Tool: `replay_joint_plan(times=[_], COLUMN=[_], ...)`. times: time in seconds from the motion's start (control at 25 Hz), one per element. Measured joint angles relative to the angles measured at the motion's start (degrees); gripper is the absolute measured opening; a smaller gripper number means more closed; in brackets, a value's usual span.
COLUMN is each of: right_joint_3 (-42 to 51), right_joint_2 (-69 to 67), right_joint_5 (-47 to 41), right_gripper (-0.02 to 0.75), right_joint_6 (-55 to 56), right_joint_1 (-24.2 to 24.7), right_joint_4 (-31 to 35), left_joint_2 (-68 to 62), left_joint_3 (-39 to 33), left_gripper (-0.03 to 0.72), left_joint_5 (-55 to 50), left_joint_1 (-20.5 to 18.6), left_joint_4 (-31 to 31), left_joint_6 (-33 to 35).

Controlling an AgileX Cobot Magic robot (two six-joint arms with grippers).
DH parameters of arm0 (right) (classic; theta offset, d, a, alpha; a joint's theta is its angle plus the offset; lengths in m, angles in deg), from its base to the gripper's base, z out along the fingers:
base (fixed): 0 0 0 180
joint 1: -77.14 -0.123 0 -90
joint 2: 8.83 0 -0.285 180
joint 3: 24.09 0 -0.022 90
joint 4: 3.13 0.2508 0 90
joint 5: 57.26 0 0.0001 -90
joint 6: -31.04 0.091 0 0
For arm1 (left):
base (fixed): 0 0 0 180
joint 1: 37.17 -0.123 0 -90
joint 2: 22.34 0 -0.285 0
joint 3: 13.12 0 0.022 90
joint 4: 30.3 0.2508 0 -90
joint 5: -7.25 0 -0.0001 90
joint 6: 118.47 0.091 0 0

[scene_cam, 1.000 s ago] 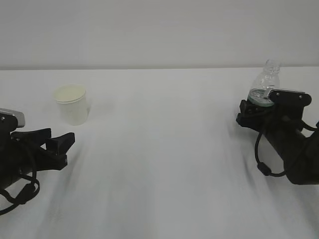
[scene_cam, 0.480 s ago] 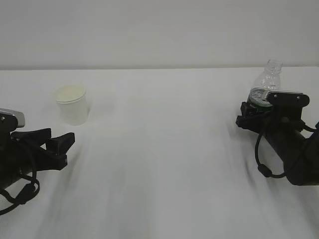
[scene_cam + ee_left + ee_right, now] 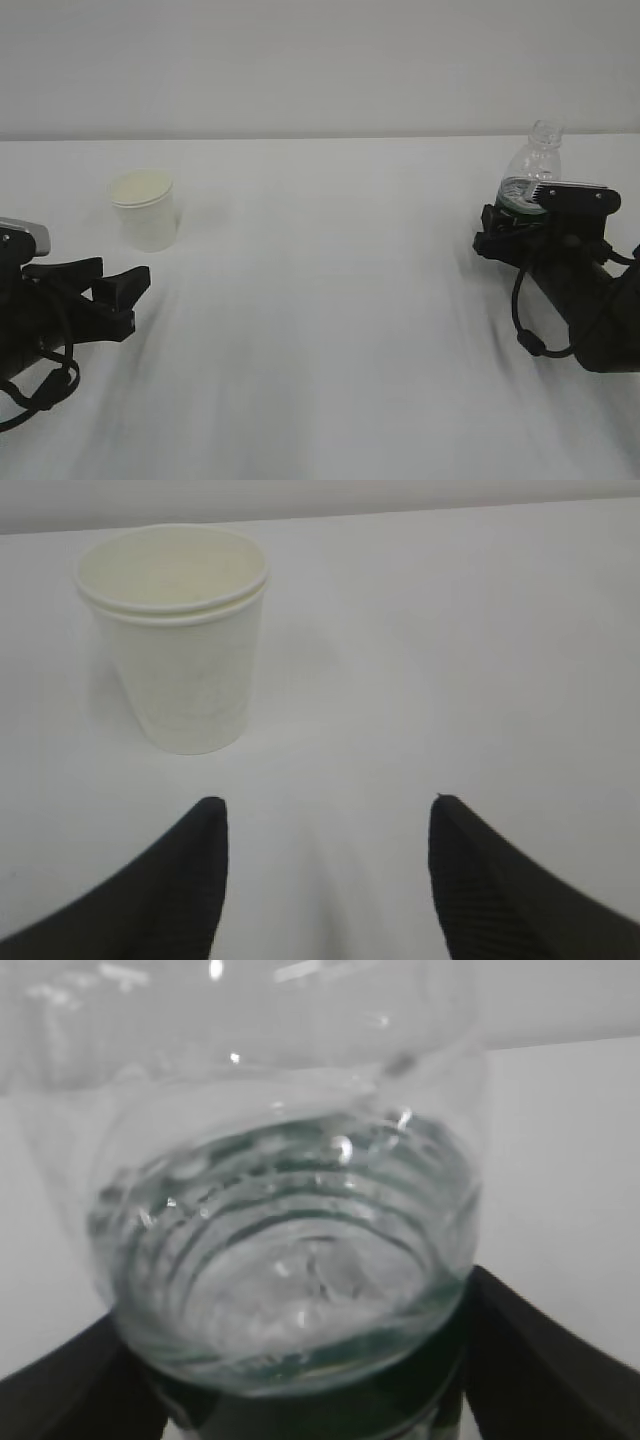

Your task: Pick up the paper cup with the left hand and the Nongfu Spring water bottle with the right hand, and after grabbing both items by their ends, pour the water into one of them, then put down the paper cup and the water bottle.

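The white paper cup (image 3: 145, 208) stands upright on the left of the table, with its cream inside showing. In the left wrist view the paper cup (image 3: 175, 640) is ahead and left of my left gripper (image 3: 325, 815), which is open and empty. From outside, that left gripper (image 3: 125, 277) rests low, nearer the camera than the cup and apart from it. The clear Nongfu Spring water bottle (image 3: 535, 160) stands at the right with no cap. My right gripper (image 3: 518, 215) is around its green label band. Up close, the bottle (image 3: 290, 1210) fills the view, water (image 3: 300, 1300) inside, dark fingers (image 3: 540, 1360) against both sides.
The white table (image 3: 330, 300) runs back to a pale wall. The right arm and its looped cable (image 3: 525, 320) lie along the table's right side. The bottle's base is hidden behind the right gripper.
The right gripper has stayed still at the bottle, and a strip of the green band still shows above it. The left arm and the cup have not moved.
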Motion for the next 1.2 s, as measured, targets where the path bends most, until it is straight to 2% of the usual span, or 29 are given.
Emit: replay_joint_plan(times=[0.72,1.2], right_joint_3=[-0.04,-0.04], right_joint_2=[0.73,0.73], right_joint_5=[0.0,0.0], right_gripper=[0.605,0.469], right_joint_6=[-0.27,-2.26], right_joint_1=[0.0,0.0], right_joint_4=[0.0,0.1], left_joint_2=[0.0,0.0], left_joint_3=[0.0,0.0], left_gripper=[0.452,0.452], left_joint_5=[0.0,0.0], left_joint_1=[0.0,0.0], left_joint_4=[0.0,0.0], left_joint_6=[0.0,0.0])
